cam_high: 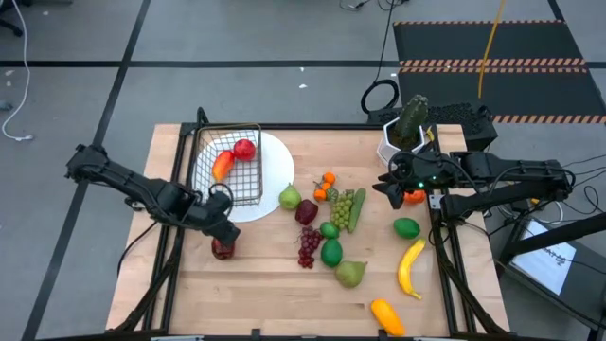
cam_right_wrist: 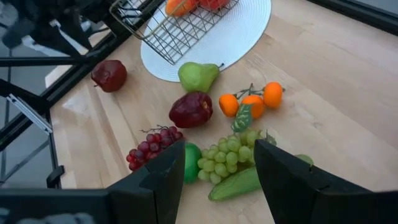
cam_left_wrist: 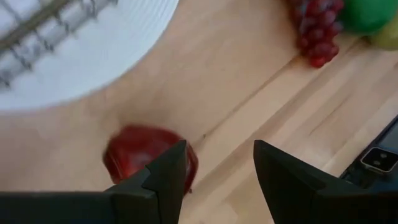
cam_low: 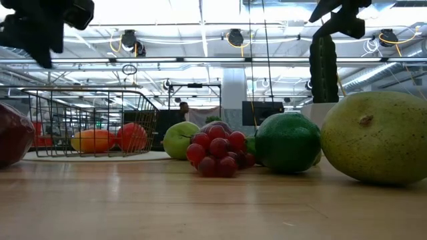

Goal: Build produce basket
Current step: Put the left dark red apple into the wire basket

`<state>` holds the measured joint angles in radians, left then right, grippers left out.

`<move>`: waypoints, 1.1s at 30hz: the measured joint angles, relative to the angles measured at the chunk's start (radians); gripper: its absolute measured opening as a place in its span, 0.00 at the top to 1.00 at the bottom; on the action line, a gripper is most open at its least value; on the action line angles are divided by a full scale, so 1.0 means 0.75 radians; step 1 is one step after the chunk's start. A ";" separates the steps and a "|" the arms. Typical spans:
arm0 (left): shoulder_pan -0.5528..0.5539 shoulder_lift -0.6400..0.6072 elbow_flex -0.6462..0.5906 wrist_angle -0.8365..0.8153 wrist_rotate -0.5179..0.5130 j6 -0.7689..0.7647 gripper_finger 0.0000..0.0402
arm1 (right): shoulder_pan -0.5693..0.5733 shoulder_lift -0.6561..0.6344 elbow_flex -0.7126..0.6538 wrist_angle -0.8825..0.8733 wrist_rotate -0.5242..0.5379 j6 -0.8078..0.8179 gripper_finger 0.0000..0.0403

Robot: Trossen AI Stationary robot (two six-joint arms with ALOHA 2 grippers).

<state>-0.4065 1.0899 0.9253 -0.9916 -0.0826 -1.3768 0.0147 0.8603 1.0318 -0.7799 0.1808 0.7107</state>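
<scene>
Left pincer hangs released over a dark red apple at the tabletop's seven o'clock; only the left wrist view shows the apple between parted fingers, untouched. The basket sits on the white plate at ten o'clock, holding two red-orange pieces. Right pincer, released, hovers at two o'clock; its wrist view shows grapes, pear, oranges.

Bright, even light from ceiling lamps, soft short shadows on the counter, glare washing the ceiling in the low view, nearest pear soft, left wrist view blurred throughout, plate glaring white
</scene>
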 joint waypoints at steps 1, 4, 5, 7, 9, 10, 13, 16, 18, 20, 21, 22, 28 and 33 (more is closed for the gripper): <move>-0.010 0.012 0.000 0.000 0.018 -0.038 0.54 | 0.000 0.000 -0.007 0.009 0.000 0.000 0.54; -0.030 0.036 0.000 -0.003 0.091 -0.152 0.53 | -0.001 0.001 -0.022 0.012 0.001 -0.021 0.54; -0.034 0.043 0.000 -0.011 0.107 -0.210 0.51 | -0.001 0.001 -0.025 0.013 0.001 -0.034 0.54; -0.042 0.052 0.000 -0.037 0.113 -0.332 0.46 | -0.001 0.000 -0.037 0.018 0.001 -0.056 0.54; -0.047 0.061 0.000 -0.066 0.114 -0.460 0.39 | -0.001 0.001 -0.046 0.016 -0.002 -0.058 0.54; -0.047 0.066 0.000 -0.085 0.119 -0.516 0.35 | -0.001 0.001 -0.049 0.016 -0.008 -0.059 0.54; -0.046 0.078 -0.001 -0.096 0.150 -0.628 0.23 | -0.002 -0.001 -0.058 0.018 -0.055 -0.057 0.54; -0.047 0.102 -0.001 -0.113 0.155 -0.682 0.12 | -0.001 0.000 -0.084 0.017 -0.073 -0.056 0.54; -0.050 0.124 -0.001 -0.146 0.155 -0.698 0.06 | -0.001 0.000 -0.096 0.016 -0.086 -0.056 0.54; -0.052 0.156 -0.001 -0.180 0.155 -0.718 0.02 | -0.002 0.000 -0.100 0.016 -0.128 -0.055 0.54; -0.052 0.171 -0.001 -0.185 0.155 -0.721 0.01 | -0.002 0.000 -0.100 0.017 -0.141 -0.056 0.54; -0.052 0.186 -0.001 -0.188 0.155 -0.717 0.01 | -0.001 0.000 -0.101 0.017 -0.143 -0.055 0.54; -0.037 0.263 -0.001 -0.210 0.172 -0.713 0.01 | 0.000 -0.004 -0.101 0.020 -0.175 -0.062 0.54; -0.003 0.341 -0.001 -0.211 0.247 -0.638 0.01 | 0.000 -0.004 -0.101 0.027 -0.176 -0.065 0.54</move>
<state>-0.4091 1.3458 0.9245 -1.1499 0.1029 -1.8555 0.0147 0.8570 0.9562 -0.7598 0.0486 0.6617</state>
